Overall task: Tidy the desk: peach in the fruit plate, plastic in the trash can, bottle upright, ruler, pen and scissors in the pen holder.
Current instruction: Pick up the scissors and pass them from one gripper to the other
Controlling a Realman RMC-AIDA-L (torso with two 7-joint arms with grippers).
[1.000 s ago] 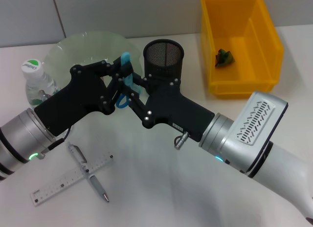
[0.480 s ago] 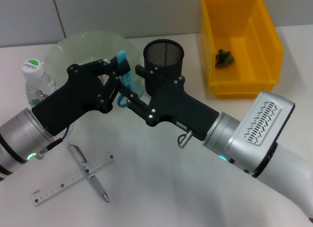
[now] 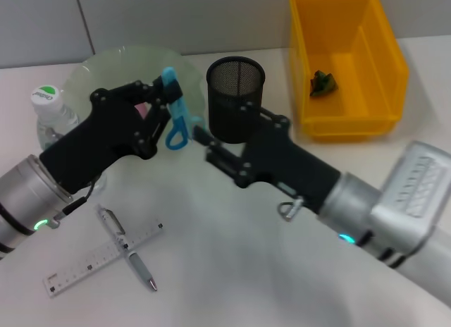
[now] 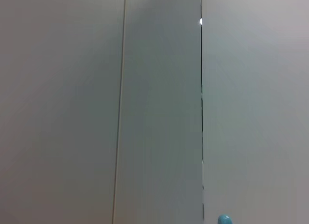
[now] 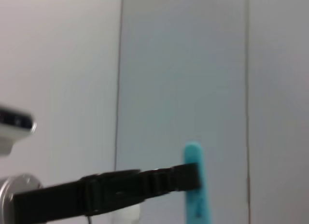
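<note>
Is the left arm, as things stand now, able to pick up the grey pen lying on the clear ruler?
Probably not yet: the left gripper is shut on the blue scissors, though nothing covers the grey pen on the clear ruler.

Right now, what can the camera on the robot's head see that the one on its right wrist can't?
Only the head view shows the desk: the pen holder, yellow bin, fruit plate, bottle, ruler and pen, plus the right gripper itself. The right wrist view shows the wall panels behind. Both show the blue scissors held in the left gripper.
</note>
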